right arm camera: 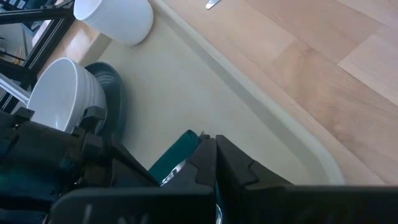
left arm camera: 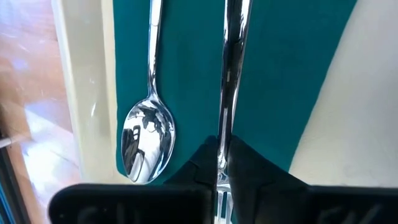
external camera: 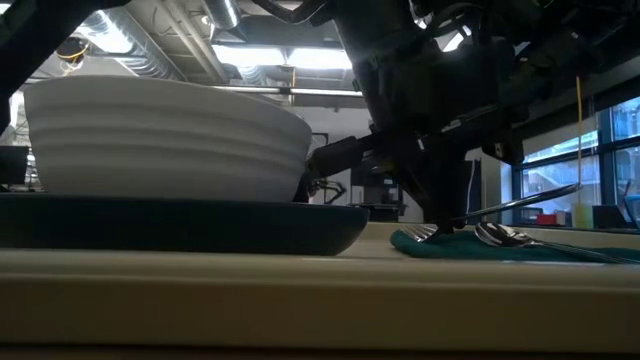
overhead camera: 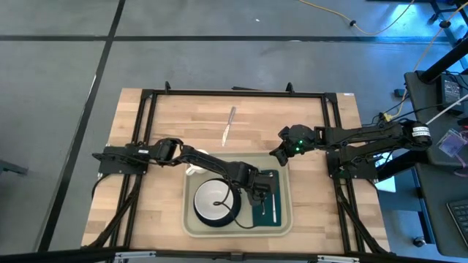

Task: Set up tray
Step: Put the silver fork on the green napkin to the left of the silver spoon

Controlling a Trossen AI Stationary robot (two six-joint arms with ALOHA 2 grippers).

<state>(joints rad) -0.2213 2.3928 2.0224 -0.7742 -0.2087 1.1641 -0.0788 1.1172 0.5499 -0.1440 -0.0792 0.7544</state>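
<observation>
We see the tray (overhead camera: 285, 219) at the table's (overhead camera: 146, 212) near edge, holding a dark plate (overhead camera: 235, 215) with a white bowl (overhead camera: 212, 197) and a green napkin (overhead camera: 267, 215). The left gripper (overhead camera: 261, 196) is low over the napkin, its fingers (left arm camera: 255, 168) pinching a fork (left arm camera: 231, 74) beside a spoon (left arm camera: 148, 140). The right gripper (overhead camera: 281, 155) hovers over the tray's far right corner, pressed together on nothing. A knife (overhead camera: 229, 124) lies on the table beyond, a white cup (right arm camera: 115, 18) on the tray

No text, label, brand, number or sign can be read anywhere in these pictures, on the table, the arms, the dishes or in the room behind.
</observation>
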